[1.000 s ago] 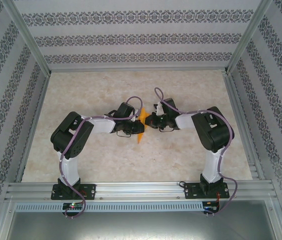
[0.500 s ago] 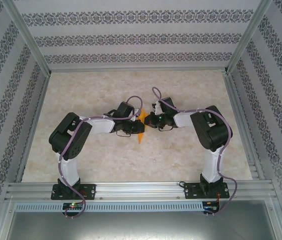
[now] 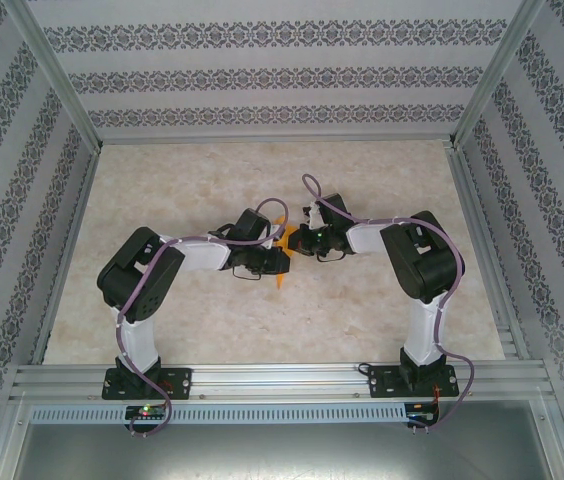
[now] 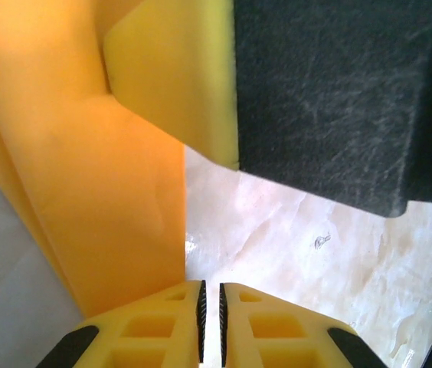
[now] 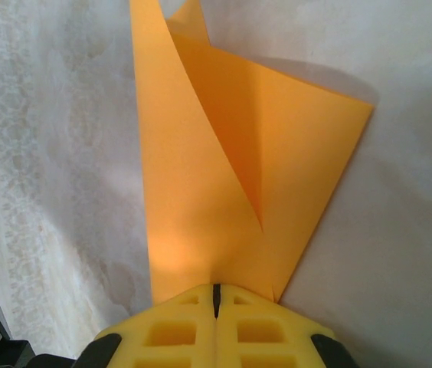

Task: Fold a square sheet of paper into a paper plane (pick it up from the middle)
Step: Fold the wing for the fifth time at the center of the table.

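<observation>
Sheet location: the square sheet of paper is already creased into a narrower folded shape. It sits between the two pincers over the middle of the tabletop, with one flap standing open.
Right pincer: fully closed, clamping the sheet at its near edge, close to a folded corner.
Left pincer: fingers almost together, with a thin bright slit between them. No paper is seen in the slit, and the sheet runs just beside one finger.
Risk, slip: the sheet appears to hang from a single edge grip, so any sideways push can pivot it or pull it free.
Risk, tear: if the left pincer snags the flap while the right holds firm, the thin paper can rip at the crease.
Risk, collision: the two pincers work very near each other, so a small overshoot can bring fingers into contact.
Risk, skewed fold: pressing the open flap while it is misaligned sets a crooked crease.
</observation>
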### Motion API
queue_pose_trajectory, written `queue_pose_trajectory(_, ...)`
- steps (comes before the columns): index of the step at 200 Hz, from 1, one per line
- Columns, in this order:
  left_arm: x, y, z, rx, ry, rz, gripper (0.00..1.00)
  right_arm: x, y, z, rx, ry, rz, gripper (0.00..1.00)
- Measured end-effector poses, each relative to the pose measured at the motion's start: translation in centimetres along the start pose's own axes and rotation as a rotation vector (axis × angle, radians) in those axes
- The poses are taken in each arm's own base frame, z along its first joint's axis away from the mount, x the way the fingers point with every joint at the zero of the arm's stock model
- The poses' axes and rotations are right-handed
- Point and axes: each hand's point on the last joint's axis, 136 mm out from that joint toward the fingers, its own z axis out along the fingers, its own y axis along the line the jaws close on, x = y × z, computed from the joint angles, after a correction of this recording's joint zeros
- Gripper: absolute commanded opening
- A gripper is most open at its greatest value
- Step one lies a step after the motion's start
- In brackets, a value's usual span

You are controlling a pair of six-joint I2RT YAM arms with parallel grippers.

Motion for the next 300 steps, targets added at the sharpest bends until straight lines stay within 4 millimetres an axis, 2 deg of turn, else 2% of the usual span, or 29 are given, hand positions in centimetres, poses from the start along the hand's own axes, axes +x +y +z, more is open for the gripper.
queue_pose_trajectory(75,1.2,-0.5,-0.6,0.002,0.011,0.011,0.20,0.0,-0.1,0.0,0.004,0.001,-0.001,0.01)
queue_pose_trajectory(101,1.2,-1.5,-2.1,-0.017,-0.011,0.029,0.23,0.0,-0.1,0.0,0.008,0.000,0.000,0.01)
queue_pose_trajectory(139,-0.1,-2.6,-5.5,-0.078,-0.104,0.064,0.25,-0.1,-0.1,0.0,0.008,0.000,-0.001,0.01)
queue_pose_trajectory(155,-0.1,-2.7,-6.2,-0.109,-0.119,0.070,0.24,0.0,0.0,0.0,0.007,0.001,-0.001,0.01)
queue_pose_trajectory(176,0.9,-1.7,-6.0,-0.155,-0.111,0.062,0.24,0.1,0.0,0.1,0.009,0.002,-0.003,0.01)
queue_pose_trajectory(203,3.6,0.9,-5.4,-0.225,-0.068,0.017,0.25,0.1,0.0,0.1,0.010,0.002,-0.003,0.01)
queue_pose_trajectory(221,4.7,1.2,-5.0,-0.245,-0.050,0.017,0.25,0.1,0.0,0.1,0.010,0.002,-0.003,0.01)
queue_pose_trajectory(252,5.0,1.0,-4.7,-0.264,-0.062,0.026,0.25,0.1,0.0,0.1,0.010,0.003,-0.004,0.01)
queue_pose_trajectory(300,3.9,0.8,-4.5,-0.258,-0.116,0.016,0.27,0.1,0.0,0.1,0.010,0.003,-0.004,0.01)
